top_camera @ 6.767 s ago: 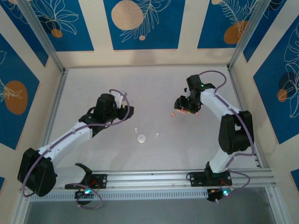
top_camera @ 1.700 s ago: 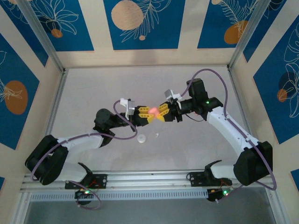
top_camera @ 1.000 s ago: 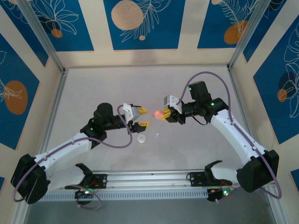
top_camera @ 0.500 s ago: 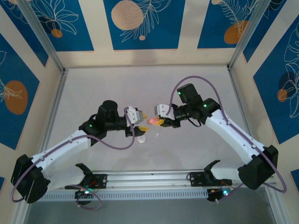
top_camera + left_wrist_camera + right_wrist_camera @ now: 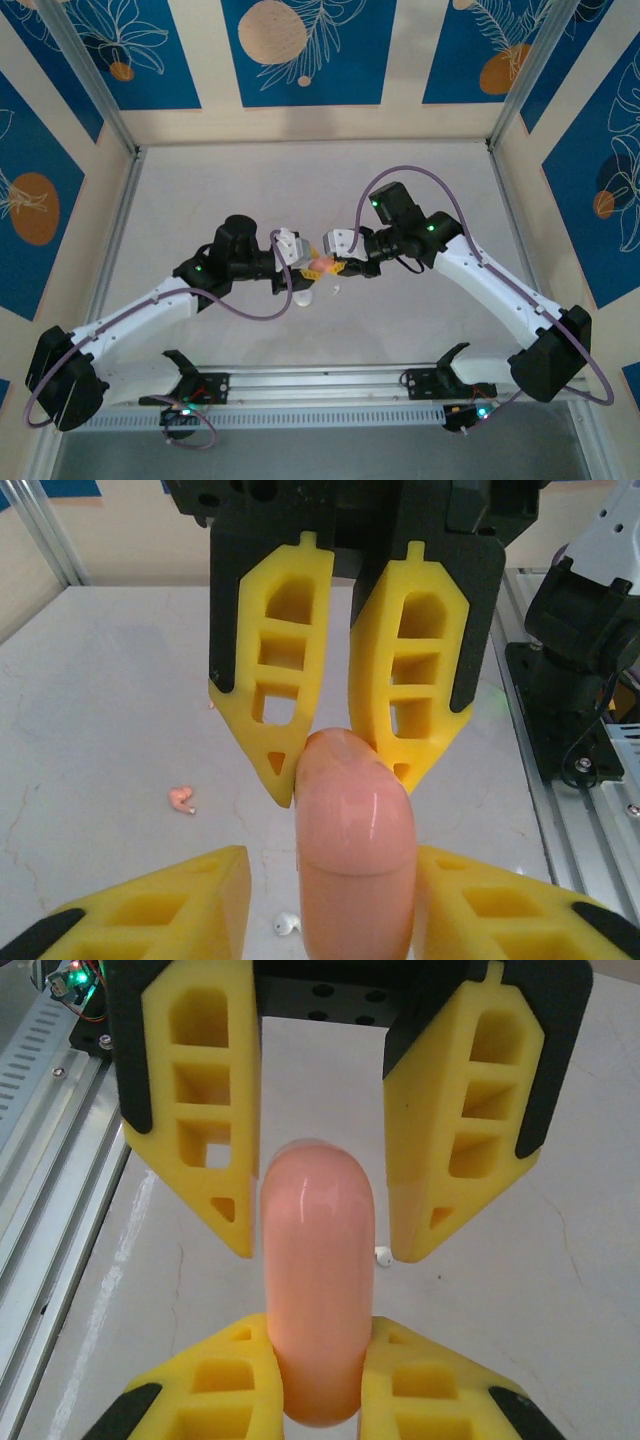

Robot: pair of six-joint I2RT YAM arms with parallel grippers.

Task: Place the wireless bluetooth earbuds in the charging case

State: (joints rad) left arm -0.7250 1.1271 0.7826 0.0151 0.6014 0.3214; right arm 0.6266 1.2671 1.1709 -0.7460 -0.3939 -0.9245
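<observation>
Above the middle of the table (image 5: 200, 200), a pink charging case (image 5: 317, 1260) is held in the air between the two arms. One end of it is pinched by the right gripper (image 5: 315, 1330), whose jaws are closed tight on it. The other end is straddled by the left gripper (image 5: 330, 858), whose jaws are only partly closed. One finger is seen against the case and a gap is seen on the other side, so no firm hold is judged there yet.

The case's long axis is laid roughly level and runs straight from one gripper to the other. No open lid is seen on it. The earbuds are seen lying on the table below: a pink earbud (image 5: 181, 799) off towards the far side, and a white earbud (image 5: 287, 923) almost under the case, near a round white object (image 5: 302, 297). A second grip on the case is judged necessary before it can be opened and any earbud fetched.
</observation>
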